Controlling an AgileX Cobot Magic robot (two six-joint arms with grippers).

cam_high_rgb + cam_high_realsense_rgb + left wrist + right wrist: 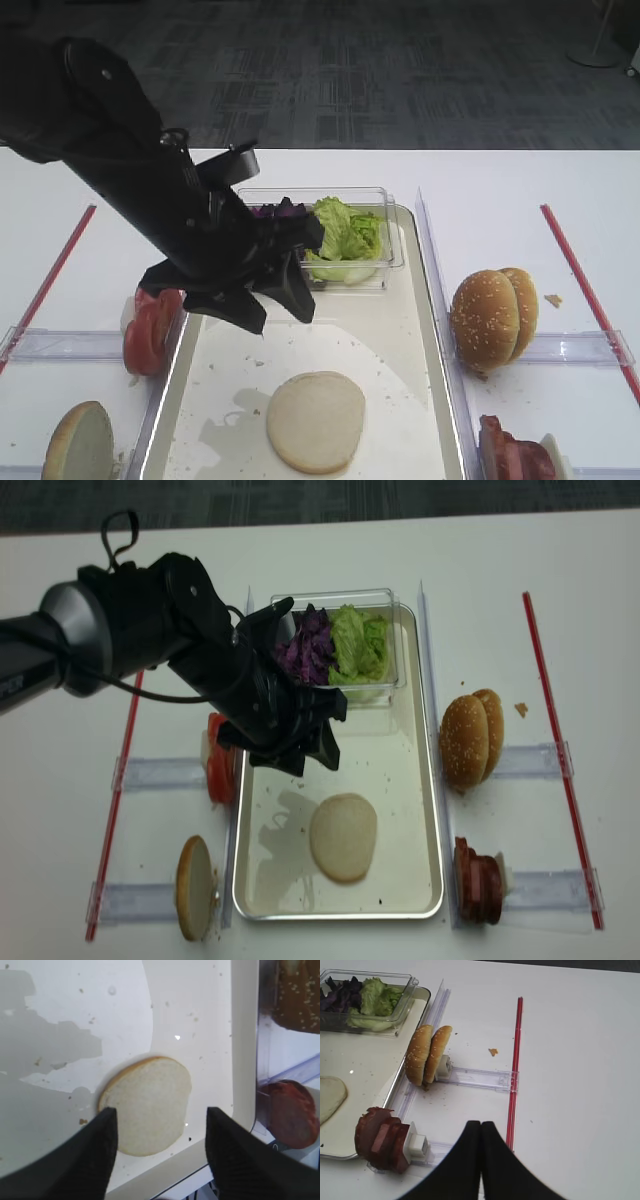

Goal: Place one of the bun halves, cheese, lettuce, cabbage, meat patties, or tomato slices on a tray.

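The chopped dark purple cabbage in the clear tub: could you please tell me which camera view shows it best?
The realsense exterior high view shows the chopped dark purple cabbage best, from above and mostly unobstructed. In the other exterior high view the left arm hides nearly all of it. The right wrist view catches it at the frame's corner. The left wrist view misses it.

Lab: taped white table (500, 190) (carpeted)

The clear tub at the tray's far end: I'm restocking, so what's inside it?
The clear tub holds purple cabbage on the left and lettuce on the right. Its floor is covered by them.
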